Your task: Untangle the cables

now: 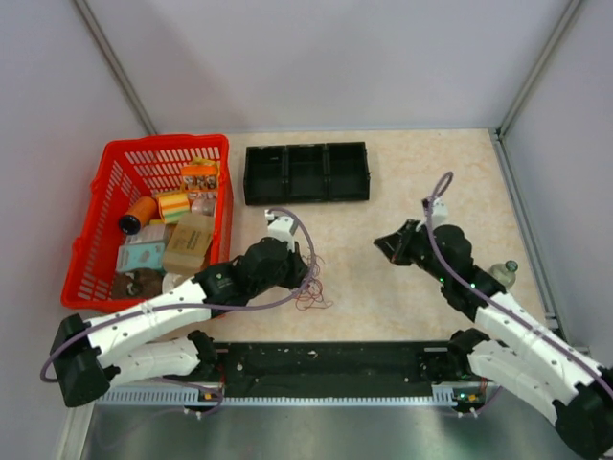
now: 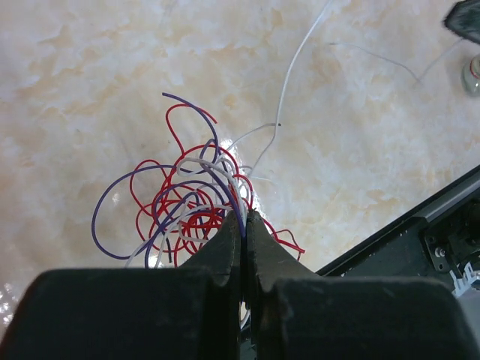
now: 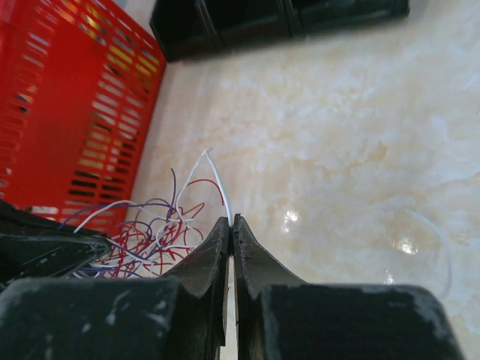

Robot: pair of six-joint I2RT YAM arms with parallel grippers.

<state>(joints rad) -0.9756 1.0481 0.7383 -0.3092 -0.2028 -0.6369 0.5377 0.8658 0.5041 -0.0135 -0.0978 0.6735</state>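
My left gripper is pinched tight on strands of the cables; my right gripper is clamped on one white cable. They hang tangled from my left gripper above the table near the red basket's right wall.

The cables are red, white and violet-blue, the table marbled cream, the basket red.

Red slatted basket at the left of the beige marbled table. Holds small boxes, an orange cylinder and a tan carton. Just right of it, black three-compartment tray. Near the right edge, small capped bottle.
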